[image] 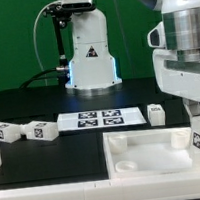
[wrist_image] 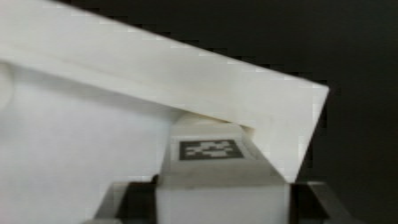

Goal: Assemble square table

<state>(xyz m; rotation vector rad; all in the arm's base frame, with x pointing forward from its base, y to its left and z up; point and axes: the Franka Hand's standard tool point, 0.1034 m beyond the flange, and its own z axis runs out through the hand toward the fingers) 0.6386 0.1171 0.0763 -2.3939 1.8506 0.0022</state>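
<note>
The table top (image: 159,147) lies flat on the dark surface (image: 27,96), in front of the marker board (image: 100,118) and a little toward the exterior view's right of it. The gripper (wrist_image: 214,195) stands at the end of the top that reaches farthest past the board on that side. In the wrist view its two fingers are closed on a leg at one corner of the top, with a square tag (wrist_image: 212,150) between them. I see no gap at either finger, so I take it as a grip.

Two legs (image: 39,130) lie loose beside the board on the exterior view's left. One small leg (image: 156,113) sits just beside the board on the exterior view's right. I can see one leg in a corner hole (image: 124,166).

So I judge that the task is near its beginning, and the step in hand is to screw the held leg into the top. The next move is to open the fingers and let go of the leg.
</note>
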